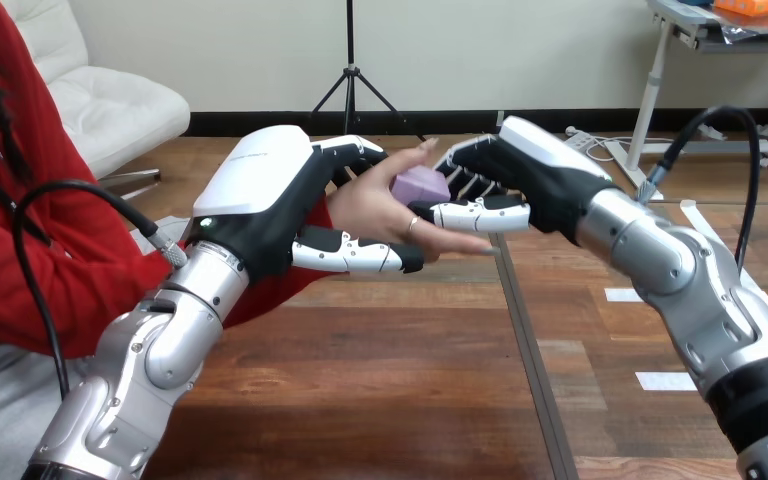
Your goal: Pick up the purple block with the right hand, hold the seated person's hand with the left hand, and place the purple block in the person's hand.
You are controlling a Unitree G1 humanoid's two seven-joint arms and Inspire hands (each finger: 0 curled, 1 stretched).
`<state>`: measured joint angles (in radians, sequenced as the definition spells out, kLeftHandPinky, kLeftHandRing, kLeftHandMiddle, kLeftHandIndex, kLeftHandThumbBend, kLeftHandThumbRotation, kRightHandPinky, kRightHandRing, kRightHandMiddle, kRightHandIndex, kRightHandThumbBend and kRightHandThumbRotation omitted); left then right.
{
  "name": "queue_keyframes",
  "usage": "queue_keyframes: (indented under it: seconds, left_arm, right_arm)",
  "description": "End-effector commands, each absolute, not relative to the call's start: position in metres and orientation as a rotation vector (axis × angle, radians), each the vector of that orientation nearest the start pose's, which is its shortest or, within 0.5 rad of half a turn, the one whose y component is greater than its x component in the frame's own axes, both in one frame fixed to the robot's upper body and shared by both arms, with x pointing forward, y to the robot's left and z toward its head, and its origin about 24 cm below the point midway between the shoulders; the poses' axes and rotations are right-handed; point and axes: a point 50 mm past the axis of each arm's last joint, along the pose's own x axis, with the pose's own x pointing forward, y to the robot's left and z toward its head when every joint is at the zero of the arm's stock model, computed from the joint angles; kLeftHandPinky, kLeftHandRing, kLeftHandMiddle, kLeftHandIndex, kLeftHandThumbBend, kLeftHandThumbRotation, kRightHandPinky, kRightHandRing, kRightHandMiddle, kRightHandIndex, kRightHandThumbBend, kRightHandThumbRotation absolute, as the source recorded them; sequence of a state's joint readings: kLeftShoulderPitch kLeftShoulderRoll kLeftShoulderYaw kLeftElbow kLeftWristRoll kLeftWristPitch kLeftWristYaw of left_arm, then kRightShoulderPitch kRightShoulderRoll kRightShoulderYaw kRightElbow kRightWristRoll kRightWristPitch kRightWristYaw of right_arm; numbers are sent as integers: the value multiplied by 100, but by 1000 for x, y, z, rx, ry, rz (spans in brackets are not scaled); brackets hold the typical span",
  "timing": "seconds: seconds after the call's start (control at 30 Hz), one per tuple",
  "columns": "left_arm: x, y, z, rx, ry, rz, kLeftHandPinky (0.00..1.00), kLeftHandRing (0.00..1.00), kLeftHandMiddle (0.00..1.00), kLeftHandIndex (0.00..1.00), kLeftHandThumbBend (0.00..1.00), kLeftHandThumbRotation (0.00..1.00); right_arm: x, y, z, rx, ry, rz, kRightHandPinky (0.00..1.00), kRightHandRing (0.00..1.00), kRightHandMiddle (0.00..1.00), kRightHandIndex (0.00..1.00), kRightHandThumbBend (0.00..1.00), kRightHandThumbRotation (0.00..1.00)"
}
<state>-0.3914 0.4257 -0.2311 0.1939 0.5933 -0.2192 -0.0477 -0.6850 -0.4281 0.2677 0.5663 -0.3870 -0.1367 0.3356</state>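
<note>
The wooden table stretches beneath both robot hands. The left arm rises from below and behind the left hand. The right arm slants in from below and to the right of the right hand.

The left hand is raised above the table, its white back facing up. It is closed round the person's hand: its thumb runs along the underside and its fingers curl over the far edge. A red sleeve leads away behind the left hand.

The right hand is just to the right of the left hand, at about the same height and pointing toward it. The person's hand lies between the two, palm turned up. Its fingers reach under the right hand's thumb.

The purple block sits on the person's palm, at the tips of the right hand. The right hand is pinching it narrowly, with its fingers against the block's right side and the thumb tip just below it.

Two small white tape marks lie on the table below the right hand.
</note>
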Motion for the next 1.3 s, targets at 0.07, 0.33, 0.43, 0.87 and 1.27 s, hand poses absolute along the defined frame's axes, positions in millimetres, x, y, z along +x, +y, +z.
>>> queue_keyframes:
  seconds: [0.07, 0.33, 0.43, 0.87, 1.27]
  left_arm:
    - [317, 147, 139, 1065, -486, -285, 60, 69, 72, 73, 100, 73]
    - [316, 148, 139, 1063, -490, -288, 58, 68, 71, 72, 100, 80]
    - [315, 148, 138, 1066, -488, -289, 57, 67, 71, 72, 100, 83]
    - [313, 151, 135, 1059, -483, -280, 54, 64, 69, 71, 98, 98]
    - [307, 154, 129, 1054, -471, -264, 53, 64, 69, 70, 91, 100]
  right_arm:
    - [370, -156, 139, -938, -171, 456, 60, 62, 63, 66, 62, 100]
    - [369, -158, 138, -938, -170, 453, 57, 60, 62, 64, 56, 100]
    - [370, -158, 137, -939, -162, 451, 57, 60, 62, 64, 55, 100]
    - [368, -163, 135, -940, -147, 444, 57, 60, 63, 64, 51, 100]
    - [365, -170, 132, -924, -136, 430, 59, 61, 63, 65, 51, 100]
